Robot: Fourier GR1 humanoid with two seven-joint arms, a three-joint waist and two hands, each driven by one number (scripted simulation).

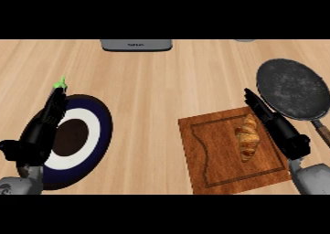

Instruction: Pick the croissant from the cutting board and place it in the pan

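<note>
Right robot hand (279, 122) fingers straight, holding nothing, beside the ridged golden croissant (247, 136) lying on square dark-wood cutting board (208, 151). Left robot hand (39, 132) holding eggplant over round navy-white plate (93, 137). Farther: round speckled black pan (293, 89), handle partly hidden. Grey object (137, 45) cut off at light wood table (160, 82) edge.

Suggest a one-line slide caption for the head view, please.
Croissant lies on the cutting board; open right hand beside it, pan empty, left hand over a plate.
</note>
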